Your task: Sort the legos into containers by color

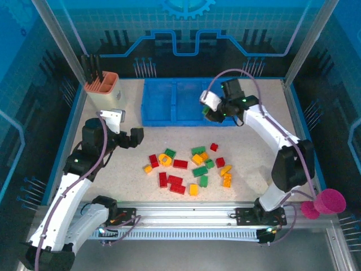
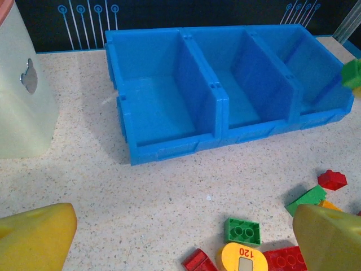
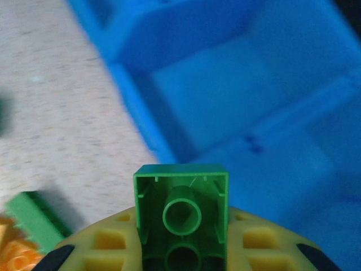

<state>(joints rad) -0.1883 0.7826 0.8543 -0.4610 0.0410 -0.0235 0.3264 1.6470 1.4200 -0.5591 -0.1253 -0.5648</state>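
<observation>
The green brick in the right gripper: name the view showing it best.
Right wrist view: the green brick sits large, hollow underside facing the lens, by the blue tray. The top view gives a green speck at the tray's front; the left wrist view, a blur at its right edge.

Pair: left arm [image 1: 67,186], right arm [image 1: 271,127], with white tubular shells, black joint housings and a lilac cable [image 1: 105,141] alongside. Ends: left gripper [image 2: 184,220], right gripper [image 3: 180,245], with yellow plastic fingers [image 2: 36,240], the right's with square recesses.
</observation>
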